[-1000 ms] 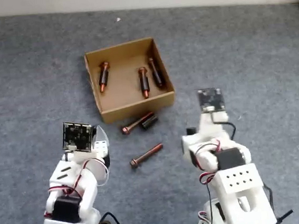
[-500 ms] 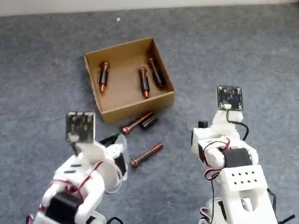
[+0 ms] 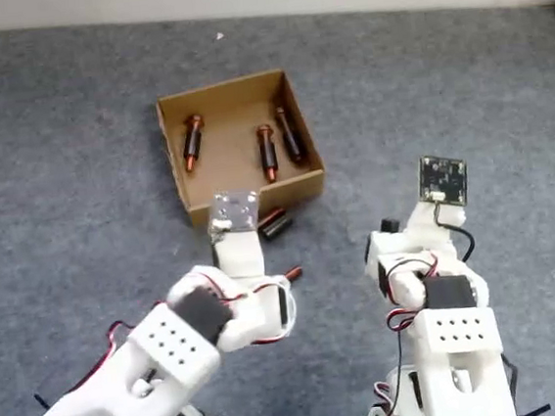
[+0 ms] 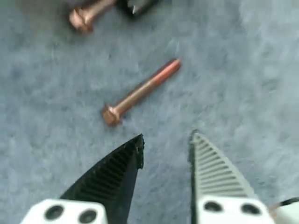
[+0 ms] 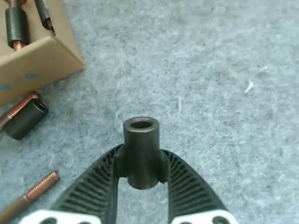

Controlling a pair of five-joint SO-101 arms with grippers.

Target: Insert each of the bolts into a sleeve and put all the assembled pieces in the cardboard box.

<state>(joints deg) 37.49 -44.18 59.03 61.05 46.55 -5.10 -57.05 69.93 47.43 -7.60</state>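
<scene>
Hovering my open left hand (image 4: 167, 137) over the bolt (image 4: 140, 91), I might roll it away; my right hand (image 5: 140, 161) grips a sleeve (image 5: 141, 135).

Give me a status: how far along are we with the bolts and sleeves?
Done: three assembled pieces lie in the cardboard box. In hand: the right gripper holds a sleeve, and the left gripper is open over a loose bolt on the carpet. Left: join and box that pair, then the second bolt and second sleeve lying outside the box's front wall, apparently not joined.
</scene>
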